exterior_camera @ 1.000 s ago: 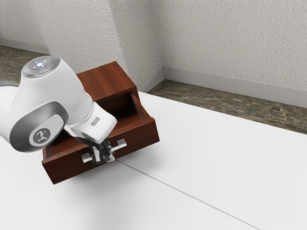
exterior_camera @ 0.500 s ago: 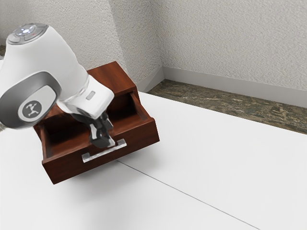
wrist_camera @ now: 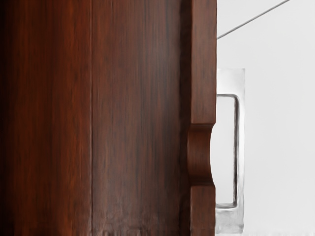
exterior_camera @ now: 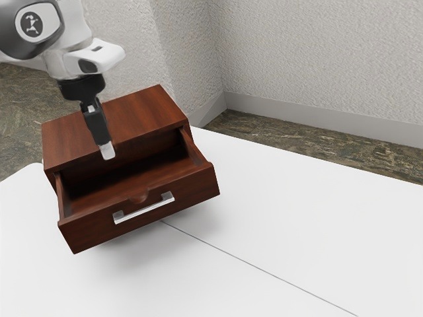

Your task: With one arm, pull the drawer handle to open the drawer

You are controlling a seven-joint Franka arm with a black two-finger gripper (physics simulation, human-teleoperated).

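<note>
Surface: you have a plain white table [exterior_camera: 297,218], crossed by one thin dark seam [exterior_camera: 251,264] that runs from under the cabinet toward the exterior view's lower right.
Room: rough pale plaster walls [exterior_camera: 317,53] meet in a corner behind the table, with a light baseboard [exterior_camera: 317,113] and a mottled brown-green floor [exterior_camera: 317,142] below them.
Cabinet: a dark reddish wooden cabinet [exterior_camera: 112,122] stands near the table's back edge, at the exterior view's left.
Drawer: your drawer [exterior_camera: 142,191] is out of the cabinet, so its hollow inside lies open to view from above. Its front panel has a small rounded notch [exterior_camera: 137,197] in the middle of the top edge.
Handle: a silver bar handle [exterior_camera: 143,207] sits across the drawer front just below the notch. From the wrist camera you look down on it, standing off the wood over the white table.
Arm: it comes in from the exterior view's upper left, with the white wrist high above the cabinet and the hand pointing down, slightly tilted.
Gripper: the black gripper [exterior_camera: 106,153] hangs over the back of the open drawer, in front of the cabinet top. It is well apart from the handle and carries nothing.
Grip state: you cannot tell from this angle whether it is spread or pressed together.
</note>
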